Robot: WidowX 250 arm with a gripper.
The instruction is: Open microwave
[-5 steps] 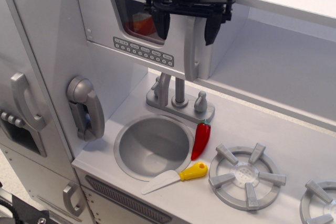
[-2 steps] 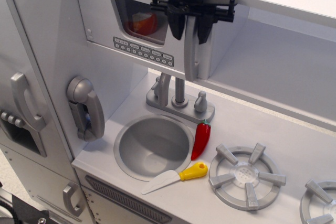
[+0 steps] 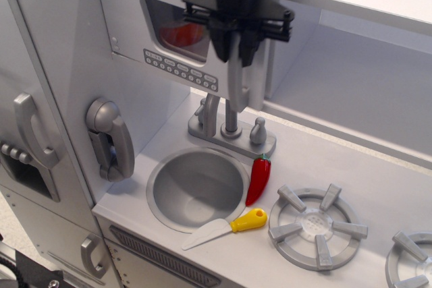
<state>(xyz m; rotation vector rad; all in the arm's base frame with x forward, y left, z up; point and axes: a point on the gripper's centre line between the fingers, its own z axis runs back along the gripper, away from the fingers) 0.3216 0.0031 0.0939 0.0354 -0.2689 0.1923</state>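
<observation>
Microwave (image 3: 177, 45): upper cabinet compartment, above the sink and to the right of the wall phone (image 3: 109, 138); dark window with a row of small buttons beneath it.
Handle (image 3: 236, 84): long grey bar at the door's right edge, long axis vertical.
End effector (image 3: 237, 48): black, pointing down, its two fingers drawn close on either side of the handle's upper part; it appears to be gripping the handle, though the contact itself is hard to make out.
Key relation: the handle lies directly between and below the fingers, and the door's free edge stands slightly proud of the cabinet, so I judge the pull should go outward, away from the cabinet front.
Door: seems just cracked, far from fully open.
Inside microwave: an orange-red shape behind the window, too dim to name.
Sink (image 3: 197, 188): nothing in it.
Desk (image 3: 351, 173): red chilli (image 3: 258, 180) and yellow-handled knife (image 3: 226, 227) beside the sink, burner (image 3: 317, 226) to the right.
</observation>
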